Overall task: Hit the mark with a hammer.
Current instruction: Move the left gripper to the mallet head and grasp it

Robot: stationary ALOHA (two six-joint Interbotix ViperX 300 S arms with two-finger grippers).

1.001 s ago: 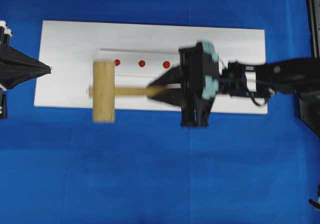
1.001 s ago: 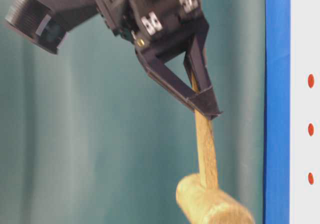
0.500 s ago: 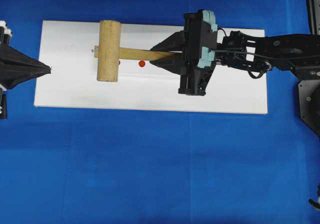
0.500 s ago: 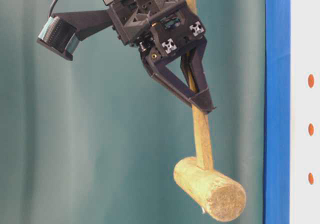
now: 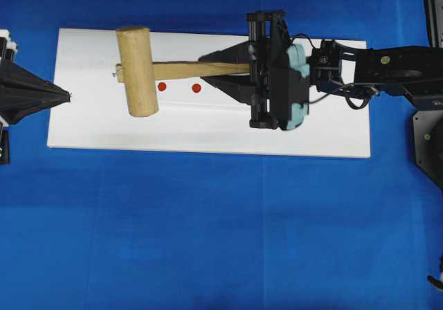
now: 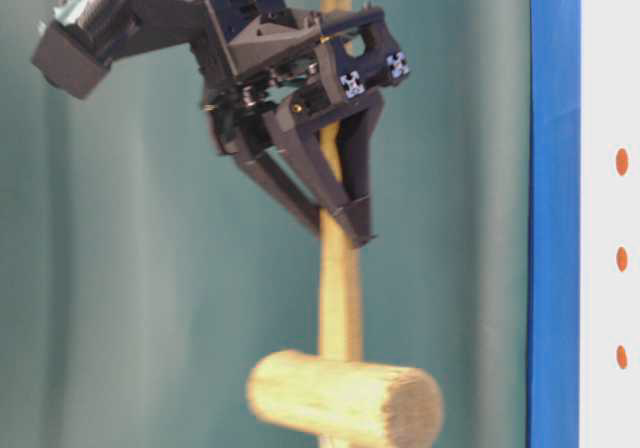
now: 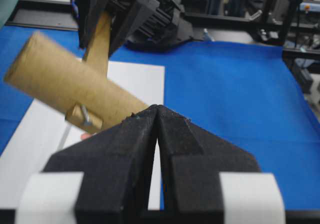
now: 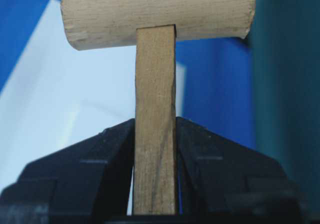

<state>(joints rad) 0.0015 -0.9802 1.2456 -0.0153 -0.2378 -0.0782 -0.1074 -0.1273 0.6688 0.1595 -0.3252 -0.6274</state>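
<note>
The hammer (image 5: 136, 71) is a light wooden mallet held in the air above the white board (image 5: 208, 130). My right gripper (image 5: 204, 70) is shut on its flat handle (image 8: 155, 124), with the head (image 8: 157, 14) pointing left. In the table-level view the head (image 6: 345, 400) hangs well off the board, beside the right gripper (image 6: 355, 230). Two red dots, the marks (image 5: 161, 86) (image 5: 196, 87), show on the board just in front of the handle. My left gripper (image 5: 66, 97) is shut and empty at the board's left edge, and its tips (image 7: 157, 108) point at the hammer head (image 7: 65, 86).
Blue cloth (image 5: 208, 241) covers the table all round the board. The right arm (image 5: 387, 71) reaches in over the board's right end. A dark stand (image 5: 429, 137) sits at the far right edge. Red dots (image 6: 622, 259) line the board in the table-level view.
The right gripper has swung the hammer from the board's front edge to its back part. It has lifted the hammer farther off the board, and the wrist has rolled. The left gripper has stayed still.
</note>
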